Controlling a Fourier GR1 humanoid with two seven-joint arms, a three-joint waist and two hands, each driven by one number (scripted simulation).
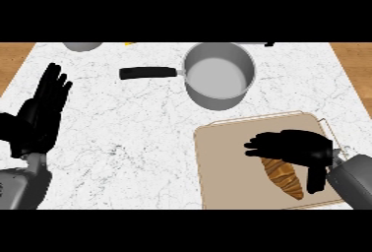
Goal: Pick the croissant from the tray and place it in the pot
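White marble counter (131, 128) between wooden edges (16, 59)

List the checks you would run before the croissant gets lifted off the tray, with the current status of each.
1. Croissant lies on the tray: ok.
2. Right hand is over the croissant's upper end, fingers extended above it: ok.
3. Fingers actually closed round the croissant: not yet.
4. Pot stands upright and open beyond the tray, nothing visible inside: ok.
5. Pot handle points to the left, away from the tray, off the path from tray to pot: ok.
6. Left hand rests open at the left edge, apart from tray and pot: ok.
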